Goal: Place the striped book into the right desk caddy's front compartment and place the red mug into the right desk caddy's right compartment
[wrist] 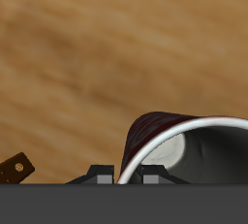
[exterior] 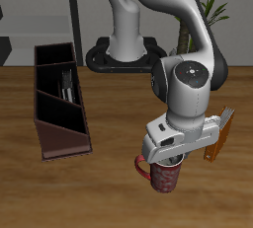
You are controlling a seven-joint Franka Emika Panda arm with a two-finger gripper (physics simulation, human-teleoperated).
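Right now, gripper (exterior: 164,163) sits directly over red mug (exterior: 165,178), near table's front edge, fingers reaching down at mug's rim. Mug upright on wooden table (exterior: 59,197), only part of its top hidden under hand. Wrist view: mug (wrist: 184,150) right beneath, pale grey inside visible, rim at fingertips (wrist: 97,173); whether jaws clamp wall, cannot tell. Right desk caddy (exterior: 59,99) stands well apart from mug, farther back, striped book (exterior: 67,84) upright inside one section. Orange book (exterior: 219,133) just beside gripper, standing tilted.
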